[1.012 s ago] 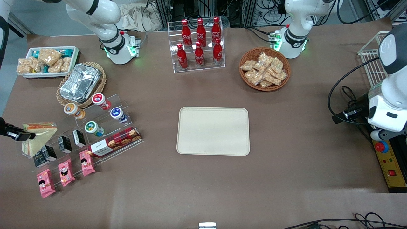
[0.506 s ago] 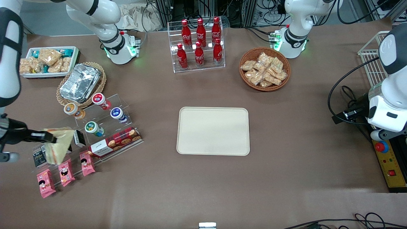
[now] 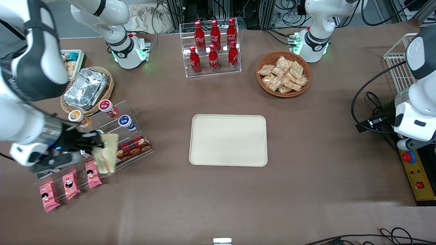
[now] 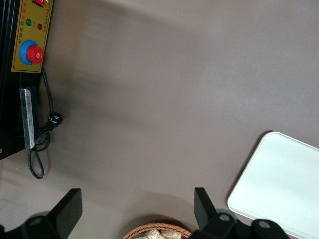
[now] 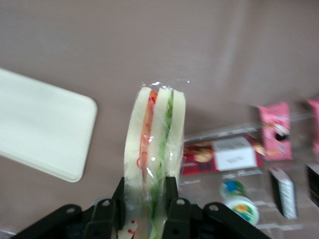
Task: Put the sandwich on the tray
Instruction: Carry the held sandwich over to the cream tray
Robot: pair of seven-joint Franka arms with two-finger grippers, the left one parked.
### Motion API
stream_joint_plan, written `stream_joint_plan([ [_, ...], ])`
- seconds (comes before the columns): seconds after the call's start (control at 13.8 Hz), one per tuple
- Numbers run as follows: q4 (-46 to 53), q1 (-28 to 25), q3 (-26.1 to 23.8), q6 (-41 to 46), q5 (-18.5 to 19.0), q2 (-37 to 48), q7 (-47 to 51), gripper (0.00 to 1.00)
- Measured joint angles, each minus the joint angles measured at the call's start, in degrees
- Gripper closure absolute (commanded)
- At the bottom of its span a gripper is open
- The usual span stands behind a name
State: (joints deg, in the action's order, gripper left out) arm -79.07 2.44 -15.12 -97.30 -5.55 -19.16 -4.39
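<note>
Pointing toward tray (image 5: 40,130): sandwich (image 5: 155,144) (upright edge-on), in pincer (image 5: 144,199).

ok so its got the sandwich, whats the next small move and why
Probably carry it sideways toward the tray, keeping height. The gripper is shut on the sandwich and hangs over the clear snack rack at the working arm's end of the table, with bare table between it and the tray, which holds nothing yet.

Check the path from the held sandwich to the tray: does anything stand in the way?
Nothing visible does. The pincer holds the sandwich above the snack rack; only bare table lies between it and the tray.
</note>
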Motion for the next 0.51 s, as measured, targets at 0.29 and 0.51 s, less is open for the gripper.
stream_joint_plan([
  [0.29, -0.11, -9.26, -0.22, -4.88, 0.06, -1.58, -0.94, 0.66],
  [0.51, -0.20, -15.30, -0.18, -8.66, 3.13, -4.20, -3.28, 0.66],
])
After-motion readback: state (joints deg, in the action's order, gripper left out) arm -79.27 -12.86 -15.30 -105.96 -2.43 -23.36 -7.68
